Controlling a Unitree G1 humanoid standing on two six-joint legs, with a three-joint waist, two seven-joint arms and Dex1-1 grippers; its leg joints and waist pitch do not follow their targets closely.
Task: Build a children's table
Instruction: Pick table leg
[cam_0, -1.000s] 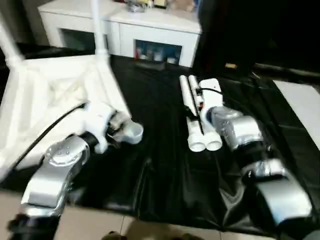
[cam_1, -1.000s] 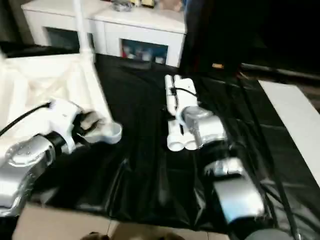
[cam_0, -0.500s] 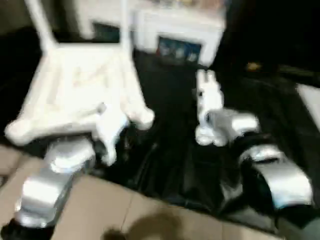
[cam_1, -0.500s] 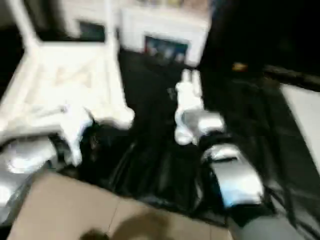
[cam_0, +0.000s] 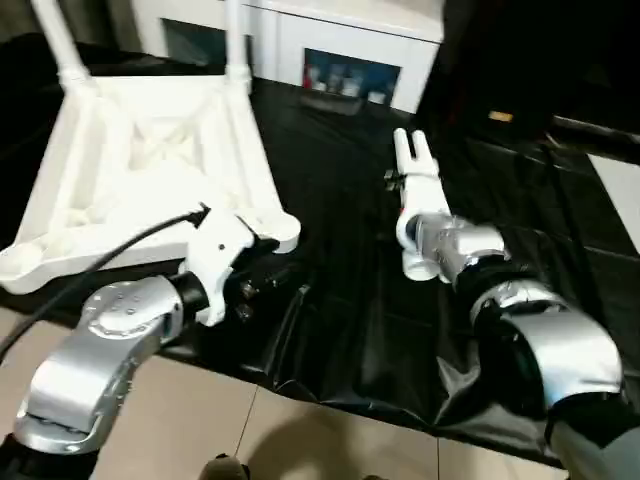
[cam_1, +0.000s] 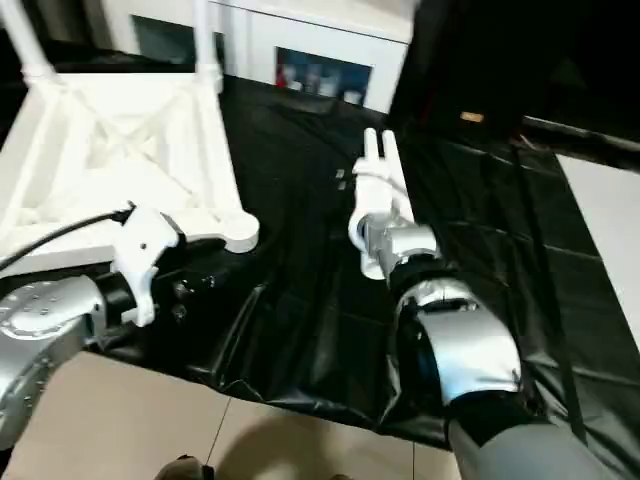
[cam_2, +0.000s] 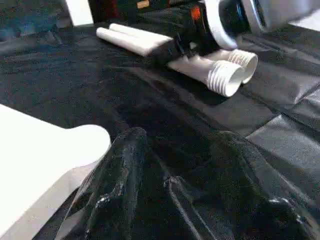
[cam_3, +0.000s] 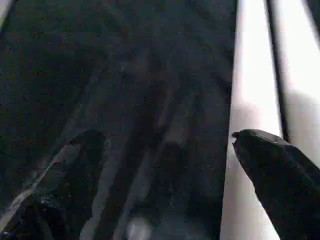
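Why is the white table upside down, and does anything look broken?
Nothing looks broken. The table top lies upside down on the black sheet so legs can go in. Two legs already stand in its far corners; two more legs lie loose on the sheet.

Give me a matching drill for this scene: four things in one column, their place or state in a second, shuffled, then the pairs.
Things:
1. table top
2. two loose legs
3. left gripper
4. right gripper

States:
A. open, over the loose legs
B. lying side by side on the black sheet
C. upside down, two legs standing in it
D. empty, beside a corner socket

Pairs: 1-C, 2-B, 3-D, 4-A
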